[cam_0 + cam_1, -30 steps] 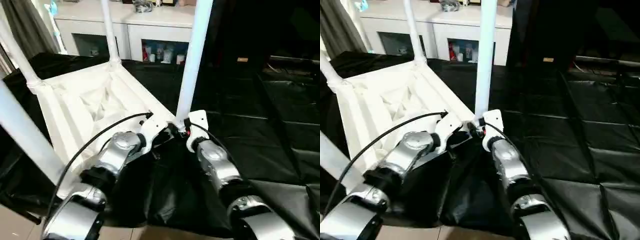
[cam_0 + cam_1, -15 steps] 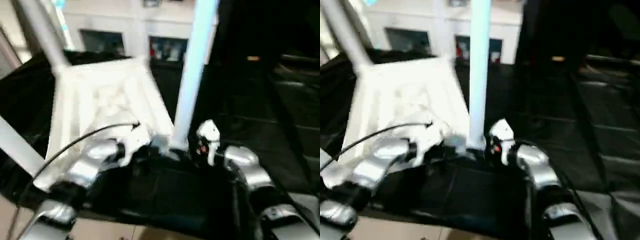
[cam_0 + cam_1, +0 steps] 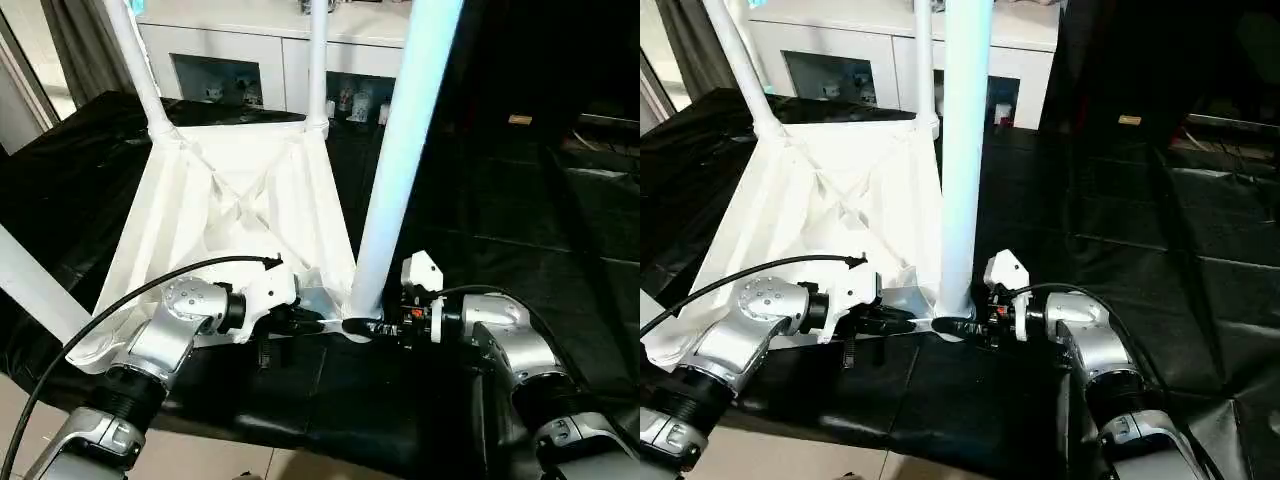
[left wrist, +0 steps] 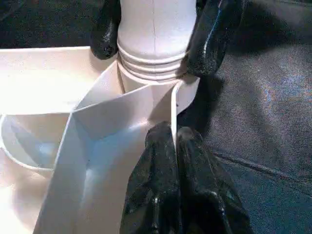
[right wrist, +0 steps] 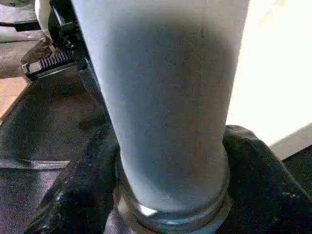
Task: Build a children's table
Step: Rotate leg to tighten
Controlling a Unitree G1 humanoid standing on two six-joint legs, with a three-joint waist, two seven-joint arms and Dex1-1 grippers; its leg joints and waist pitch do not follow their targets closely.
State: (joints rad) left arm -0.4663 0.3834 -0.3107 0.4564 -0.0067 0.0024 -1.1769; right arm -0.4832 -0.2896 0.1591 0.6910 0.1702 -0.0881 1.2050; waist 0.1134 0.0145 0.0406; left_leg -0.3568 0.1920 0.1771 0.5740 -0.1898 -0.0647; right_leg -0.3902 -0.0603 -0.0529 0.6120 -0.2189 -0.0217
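You're in a home-like room: a white cabinet (image 3: 270,45) with trinkets behind glass doors, a grey curtain (image 3: 85,50), and your bench (image 3: 520,250) under black sheeting.

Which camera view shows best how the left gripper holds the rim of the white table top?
The left wrist view: the left gripper is shut on the thin rim of the table top, beside the leg in its corner socket. The eye views show that gripper only from above, small and partly hidden. The right wrist view shows the leg.
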